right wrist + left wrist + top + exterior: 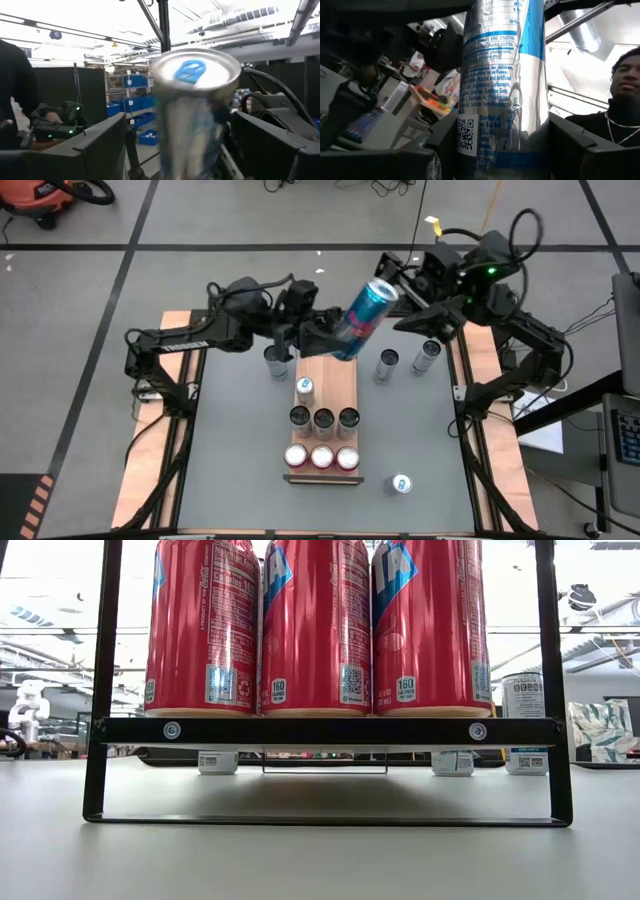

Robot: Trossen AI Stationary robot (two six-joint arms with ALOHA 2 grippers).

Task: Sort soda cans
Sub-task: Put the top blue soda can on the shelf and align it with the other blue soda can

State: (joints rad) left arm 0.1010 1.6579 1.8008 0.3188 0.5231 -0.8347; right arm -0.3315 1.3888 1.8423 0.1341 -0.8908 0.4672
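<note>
My left gripper is shut on a slim blue soda can, held high over the far end of the wooden rack. The can tilts, its pale top toward my right gripper. That gripper is open, with its fingers on either side of the can's top end. On the rack stand three red cans, three silver dark-topped cans and one blue can. Three silver cans and one blue can stand loose on the table. My left gripper pinches the blue can's lower part between its two fingers, which come from the table's left and lie across the can. The can is lifted clear and tilted, top up toward the far right. Whether my right gripper touches the can, I cannot tell.
In the low view the rack's black frame carries the three red cans. A loose silver can stands left of the rack and another at the far right. A person shows beyond the table.
</note>
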